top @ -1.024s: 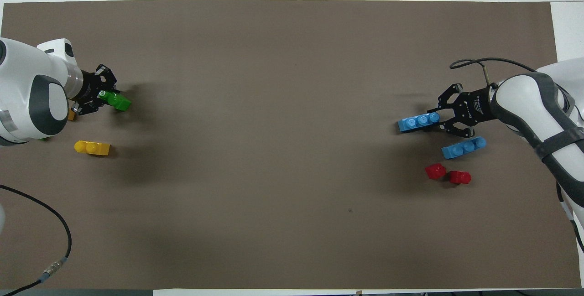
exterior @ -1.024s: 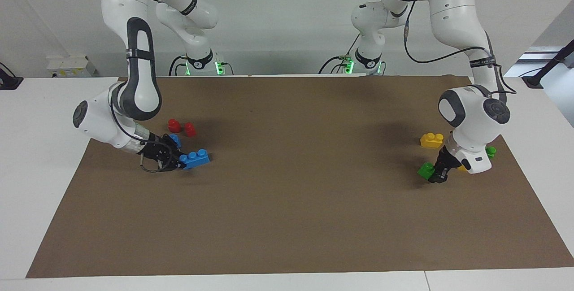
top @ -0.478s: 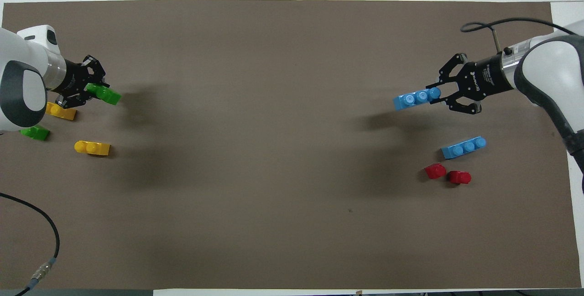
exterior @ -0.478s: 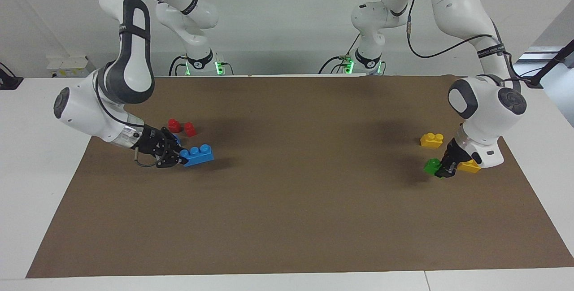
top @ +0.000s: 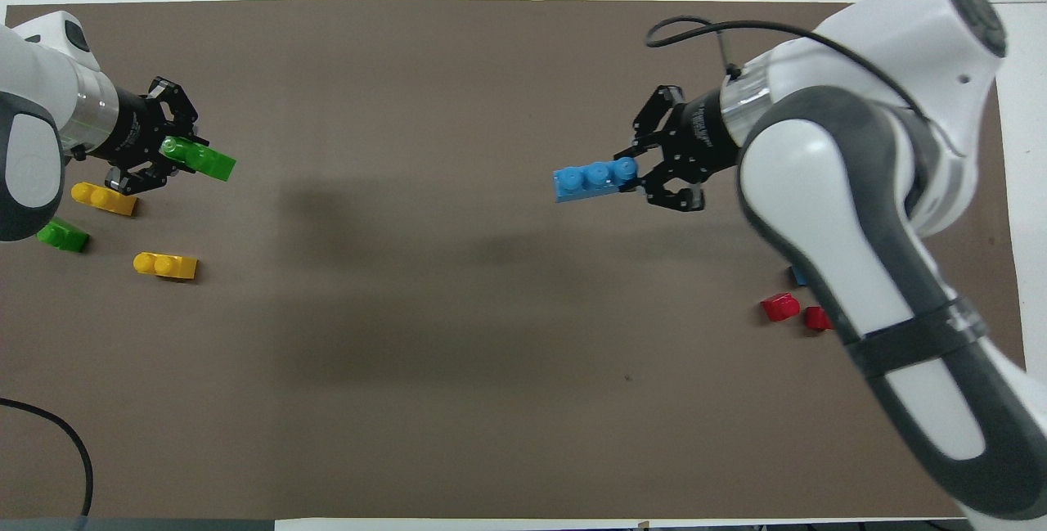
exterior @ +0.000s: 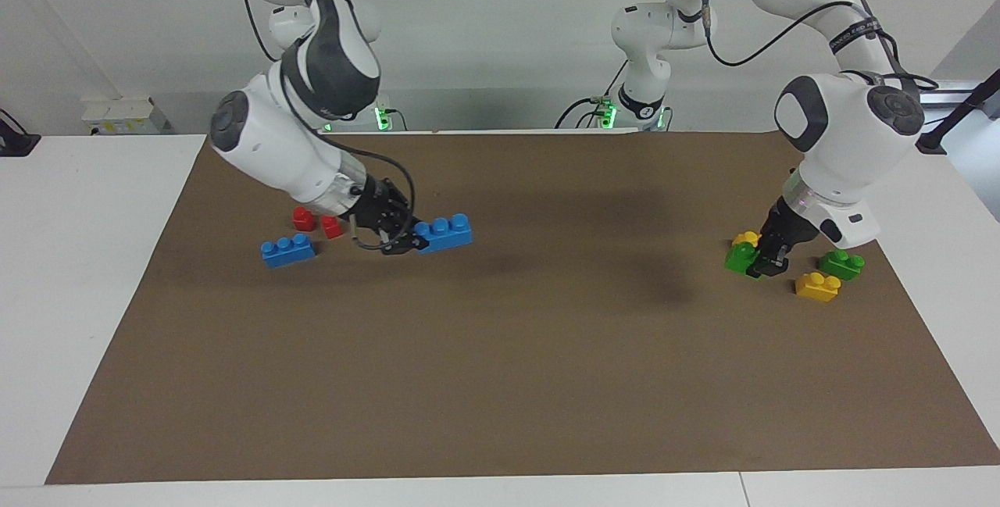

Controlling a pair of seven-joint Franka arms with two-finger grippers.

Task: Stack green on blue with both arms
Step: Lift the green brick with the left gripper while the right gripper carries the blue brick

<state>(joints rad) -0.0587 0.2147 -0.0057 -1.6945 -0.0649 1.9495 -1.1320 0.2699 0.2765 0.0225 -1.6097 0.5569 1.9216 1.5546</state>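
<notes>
My right gripper (exterior: 410, 240) (top: 640, 175) is shut on one end of the long blue brick (exterior: 444, 232) (top: 592, 182). It holds the brick level in the air over the mat, between the right arm's end and the middle. My left gripper (exterior: 756, 263) (top: 175, 151) is shut on the small bright green brick (exterior: 737, 257) (top: 204, 160). That brick hangs well above the mat at the left arm's end, over the bricks lying there.
A second blue brick (exterior: 288, 249) and two red pieces (exterior: 303, 218) (exterior: 332, 226) lie at the right arm's end. Two yellow bricks (exterior: 818, 286) (top: 165, 265) and a darker green brick (exterior: 841, 263) (top: 62, 236) lie at the left arm's end.
The right gripper has lifted the blue brick and carried it toward the table's middle, uncovering the second blue brick in the facing view. The left gripper has raised the green brick well off the mat.
</notes>
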